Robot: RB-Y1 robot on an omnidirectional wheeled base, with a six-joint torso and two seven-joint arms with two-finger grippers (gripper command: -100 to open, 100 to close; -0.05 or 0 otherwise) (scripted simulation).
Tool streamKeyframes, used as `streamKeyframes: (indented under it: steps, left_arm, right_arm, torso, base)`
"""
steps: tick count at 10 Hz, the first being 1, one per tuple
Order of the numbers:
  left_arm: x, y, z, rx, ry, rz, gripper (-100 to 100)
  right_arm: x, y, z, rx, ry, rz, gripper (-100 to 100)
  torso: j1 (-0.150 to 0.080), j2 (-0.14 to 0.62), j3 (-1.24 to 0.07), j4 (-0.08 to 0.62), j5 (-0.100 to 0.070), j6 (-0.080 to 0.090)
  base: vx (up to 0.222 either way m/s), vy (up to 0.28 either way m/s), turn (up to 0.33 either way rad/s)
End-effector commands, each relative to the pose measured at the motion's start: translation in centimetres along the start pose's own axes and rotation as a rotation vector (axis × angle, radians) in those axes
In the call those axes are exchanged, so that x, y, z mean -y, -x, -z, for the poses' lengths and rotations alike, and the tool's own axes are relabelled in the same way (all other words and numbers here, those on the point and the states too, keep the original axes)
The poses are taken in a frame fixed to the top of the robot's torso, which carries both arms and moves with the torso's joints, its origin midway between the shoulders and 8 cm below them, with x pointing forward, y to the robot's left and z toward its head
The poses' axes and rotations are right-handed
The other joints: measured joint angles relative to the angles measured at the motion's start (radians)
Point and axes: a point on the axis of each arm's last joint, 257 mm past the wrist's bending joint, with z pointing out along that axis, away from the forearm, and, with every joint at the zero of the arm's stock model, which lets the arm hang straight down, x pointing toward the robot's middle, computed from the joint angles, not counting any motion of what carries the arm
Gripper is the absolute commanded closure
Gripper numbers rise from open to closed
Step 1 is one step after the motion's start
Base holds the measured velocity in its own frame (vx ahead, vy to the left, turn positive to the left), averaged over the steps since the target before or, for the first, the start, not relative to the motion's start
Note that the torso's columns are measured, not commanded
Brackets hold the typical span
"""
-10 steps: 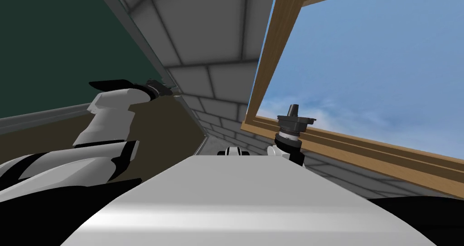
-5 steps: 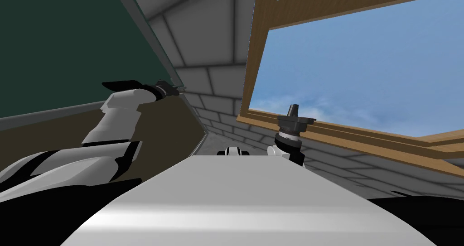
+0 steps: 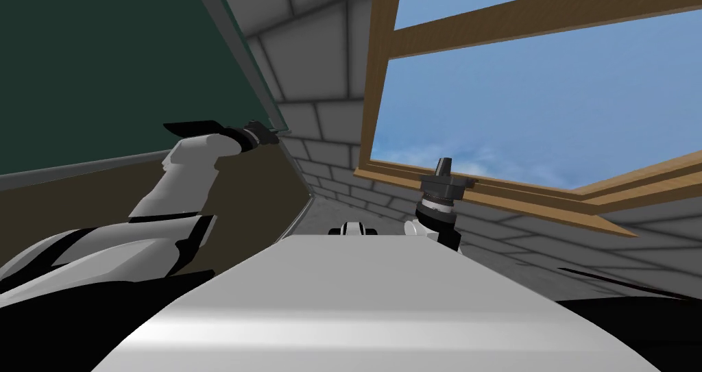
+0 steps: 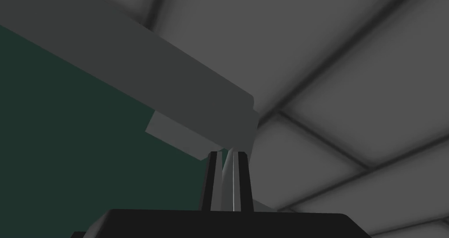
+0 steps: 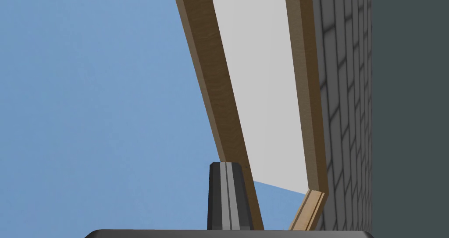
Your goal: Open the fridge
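Black blades of the left gripper [image 4: 228,154] are pinched close together on a thin pale sliver at the end of a grey bar [image 4: 175,99], which runs along the edge of the dark green fridge door [image 4: 65,152]. Behind the hand, the white forearm [image 3: 185,176] rises steeply from a bent elbow, and the wrist turns in toward the door's edge, beside a grey tiled wall [image 3: 322,66]. Across the chest, the right gripper [image 3: 444,165] points straight up before a wood-framed window [image 3: 380,80], its blades pressed together on nothing.
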Motion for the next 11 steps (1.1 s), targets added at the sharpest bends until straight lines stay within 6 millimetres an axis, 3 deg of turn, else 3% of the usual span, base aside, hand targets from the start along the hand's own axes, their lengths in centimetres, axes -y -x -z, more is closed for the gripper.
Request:
streamKeyframes:
  steps: [1,3,4,6,7,9,10,11]
  left_arm:
    - [-0.4,-0.5,-0.2,-0.012,0.013,0.005,100]
    - [-2.3,-4.3,-0.1,-0.088,0.052,0.004,100]
    - [-2.3,-4.3,-0.1,-0.089,0.052,0.004,100]
    - [-4.0,-7.7,0.3,-0.158,0.088,0.009,100]
    - [-4.1,-8.2,0.4,-0.168,0.088,0.004,100]
    - [-5.9,-11.7,1.1,-0.240,0.128,0.009,100]
    - [-6.0,-12.0,1.2,-0.247,0.128,0.005,100]
    - [-6.9,-13.8,1.8,-0.286,0.149,0.007,100]
  right_arm:
    - [0.0,0.0,0.0,0.000,0.000,0.000,0]
    - [0.0,0.0,0.0,0.000,0.000,0.000,0]
    - [0.0,0.0,0.0,0.000,0.000,0.000,0]
    - [0.0,0.0,0.0,0.000,0.000,0.000,0]
    - [0.0,0.0,0.0,0.000,0.000,0.000,0]
    - [0.0,0.0,0.0,0.000,0.000,0.000,0]
    - [0.0,0.0,0.0,0.000,0.000,0.000,0]
    - [0.0,0.0,0.0,0.000,0.000,0.000,0]
  torso:
    - [0.000,-0.001,-0.001,0.001,-0.001,-0.002]
    - [0.004,-0.001,-0.001,-0.001,0.002,-0.003]
    - [0.003,0.004,0.002,0.000,0.002,-0.002]
    - [0.005,0.004,0.003,0.002,0.002,-0.007]
    - [0.006,0.006,0.004,0.004,0.002,-0.007]
    - [0.005,0.007,0.005,0.004,0.002,-0.008]
    - [0.004,0.008,0.006,0.005,0.002,-0.007]
    - [0.006,0.006,0.005,0.005,0.002,-0.008]
  base:
    - [-0.074,-0.011,-0.012]
    - [-0.150,0.004,0.053]
    - [-0.179,0.018,-0.024]
    - [-0.184,0.034,0.022]
    - [-0.174,0.013,-0.004]
    - [-0.186,0.003,0.040]
    - [-0.159,0.013,-0.006]
    - [-0.178,0.041,0.040]
